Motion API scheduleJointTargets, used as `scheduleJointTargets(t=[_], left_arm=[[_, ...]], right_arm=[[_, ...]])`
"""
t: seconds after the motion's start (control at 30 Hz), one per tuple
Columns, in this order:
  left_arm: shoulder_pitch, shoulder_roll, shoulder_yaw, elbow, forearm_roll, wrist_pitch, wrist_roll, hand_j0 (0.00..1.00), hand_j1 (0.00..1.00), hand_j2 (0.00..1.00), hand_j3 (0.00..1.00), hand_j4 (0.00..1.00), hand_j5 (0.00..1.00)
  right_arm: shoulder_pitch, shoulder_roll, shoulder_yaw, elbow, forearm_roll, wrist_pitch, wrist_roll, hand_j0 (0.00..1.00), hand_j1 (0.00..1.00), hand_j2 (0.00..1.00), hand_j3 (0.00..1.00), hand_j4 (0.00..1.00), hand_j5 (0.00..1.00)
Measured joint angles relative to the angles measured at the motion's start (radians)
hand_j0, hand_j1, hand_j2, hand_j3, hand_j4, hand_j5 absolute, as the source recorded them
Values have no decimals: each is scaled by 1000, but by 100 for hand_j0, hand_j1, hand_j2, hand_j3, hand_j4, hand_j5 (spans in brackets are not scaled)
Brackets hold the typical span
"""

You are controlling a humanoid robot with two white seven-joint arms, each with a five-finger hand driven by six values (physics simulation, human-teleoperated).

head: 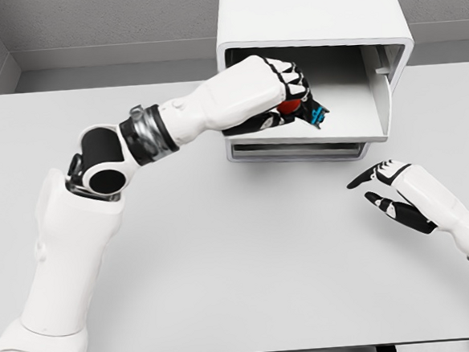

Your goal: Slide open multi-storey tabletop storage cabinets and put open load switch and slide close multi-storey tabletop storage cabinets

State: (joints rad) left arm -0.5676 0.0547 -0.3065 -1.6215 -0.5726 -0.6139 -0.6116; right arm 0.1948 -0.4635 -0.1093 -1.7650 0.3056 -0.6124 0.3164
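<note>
My left hand grips the small red-and-blue load switch inside the white boxy cabinet's open drawer; my right hand hovers relaxed, empty.

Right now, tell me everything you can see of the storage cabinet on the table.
The storage cabinet is a white, smooth, plastic-looking box with rounded corners, standing upright at the table's far edge. Its upper drawer is slid open toward the camera, showing a pale interior; a closed lower drawer sits beneath. The left robot hand reaches into the open drawer, holding a small red and blue load switch.
</note>
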Motion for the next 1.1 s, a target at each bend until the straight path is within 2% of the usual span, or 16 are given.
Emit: scheduleJointTargets(t=[0.37, 1.1], left_arm=[[-3, -51, -2, 58, -81, 0, 0, 39, 39, 39, 39, 39, 39], [-20, -55, 6, 124, -90, 0, 0, 39, 39, 39, 39, 39, 39]], right_arm=[[5, 18, 16, 2, 15, 0, 0, 55, 55, 55, 55, 55, 55], [5, 25, 17, 3, 20, 0, 0, 55, 55, 55, 55, 55, 55]])
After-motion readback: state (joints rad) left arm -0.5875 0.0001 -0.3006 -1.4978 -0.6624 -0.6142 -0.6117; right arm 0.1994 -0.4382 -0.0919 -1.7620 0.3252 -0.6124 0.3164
